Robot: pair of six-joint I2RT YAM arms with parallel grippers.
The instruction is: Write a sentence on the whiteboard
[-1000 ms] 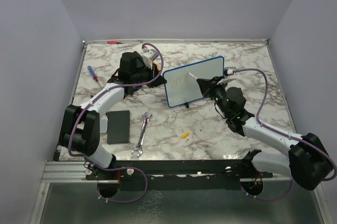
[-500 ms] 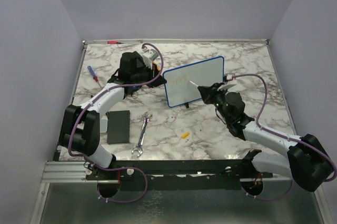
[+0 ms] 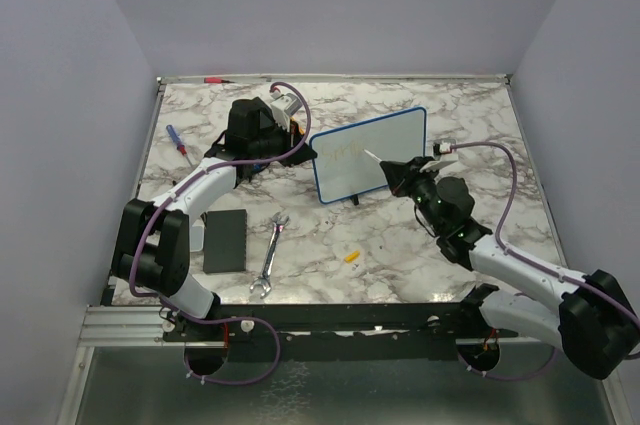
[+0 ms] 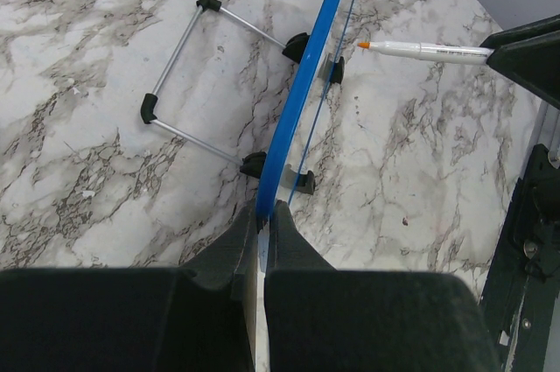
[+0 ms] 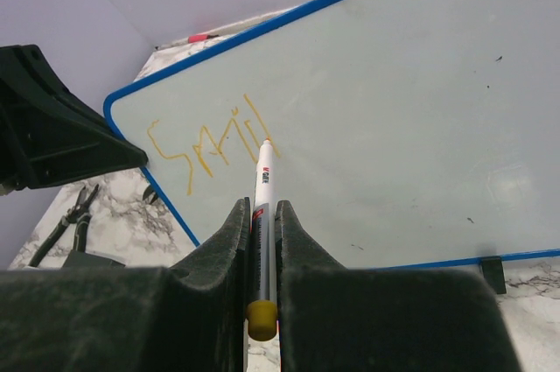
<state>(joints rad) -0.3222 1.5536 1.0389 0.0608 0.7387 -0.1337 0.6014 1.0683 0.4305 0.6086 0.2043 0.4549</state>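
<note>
The whiteboard (image 3: 372, 153), white with a thin blue frame, stands tilted on the marble table. My left gripper (image 3: 310, 148) is shut on its left edge, and in the left wrist view the blue frame (image 4: 306, 83) runs out from between the closed fingertips (image 4: 265, 211). My right gripper (image 3: 402, 174) is shut on a white marker (image 5: 264, 175) with a yellow end. The marker tip points at the board face, at or just off the last stroke. The sentence (image 5: 210, 140) is a short run of yellow handwriting near the board's (image 5: 394, 101) left end.
A wrench (image 3: 270, 255), a flat black pad (image 3: 225, 240) and a small yellow cap (image 3: 351, 256) lie on the near table. A blue-handled screwdriver (image 3: 178, 140) lies at the left and a red pen (image 3: 215, 79) at the back edge. The board's wire stand (image 4: 188, 74) is behind it.
My right arm has drawn back slightly toward the near side, and the marker tip has shifted slightly lower. The left arm and the board have stayed still.
</note>
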